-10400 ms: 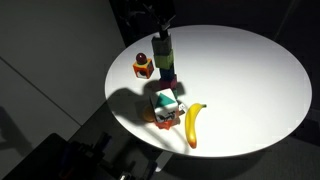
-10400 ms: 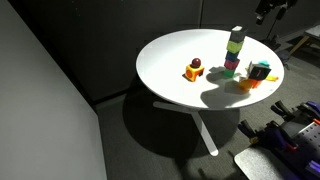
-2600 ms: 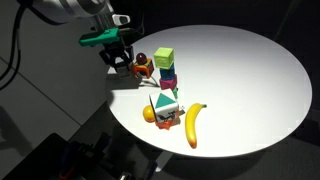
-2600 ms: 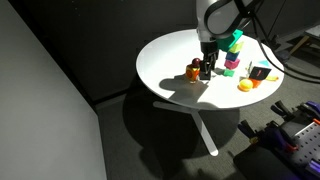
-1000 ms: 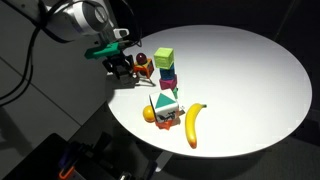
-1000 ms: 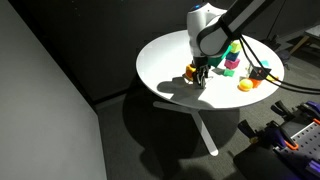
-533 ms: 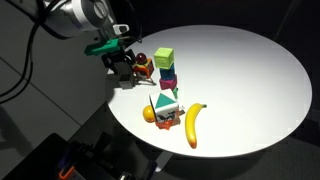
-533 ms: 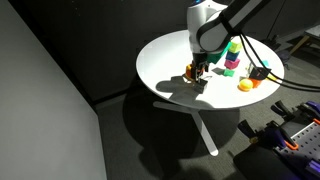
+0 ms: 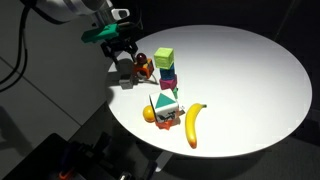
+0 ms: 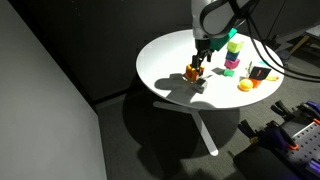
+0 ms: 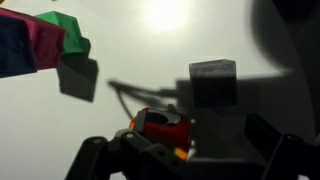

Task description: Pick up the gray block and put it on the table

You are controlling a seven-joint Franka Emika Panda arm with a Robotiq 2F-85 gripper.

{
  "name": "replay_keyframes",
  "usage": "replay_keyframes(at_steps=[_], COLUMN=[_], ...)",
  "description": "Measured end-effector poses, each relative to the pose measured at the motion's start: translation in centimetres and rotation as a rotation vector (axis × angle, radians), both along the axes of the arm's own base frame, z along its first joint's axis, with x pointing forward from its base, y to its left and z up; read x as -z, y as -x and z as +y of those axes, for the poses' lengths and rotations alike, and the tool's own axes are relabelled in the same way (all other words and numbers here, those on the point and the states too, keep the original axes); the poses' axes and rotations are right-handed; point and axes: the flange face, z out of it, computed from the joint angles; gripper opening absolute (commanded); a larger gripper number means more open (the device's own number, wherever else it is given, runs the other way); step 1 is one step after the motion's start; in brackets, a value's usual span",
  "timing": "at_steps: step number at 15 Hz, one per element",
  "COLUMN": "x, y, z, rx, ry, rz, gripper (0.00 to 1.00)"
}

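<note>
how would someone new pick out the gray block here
Start at the round white table and go to its rim by the orange and red toy. The gray block sits on the bare top beside that toy, away from the stack of coloured blocks; it is the only plain gray cube there.
</note>
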Motion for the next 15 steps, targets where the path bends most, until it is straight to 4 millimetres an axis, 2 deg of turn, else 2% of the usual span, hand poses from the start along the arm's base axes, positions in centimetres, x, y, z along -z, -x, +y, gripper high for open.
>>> replay_keyframes(at_steps=[9,15], x=[-2.5,-3.1], y=[0.6,1.0], z=[-3.8,-5.9], rx=[0.142,0.157], ry=[-0.046,-0.056], rz=[0.108,0.101], gripper=[1.00,1.00])
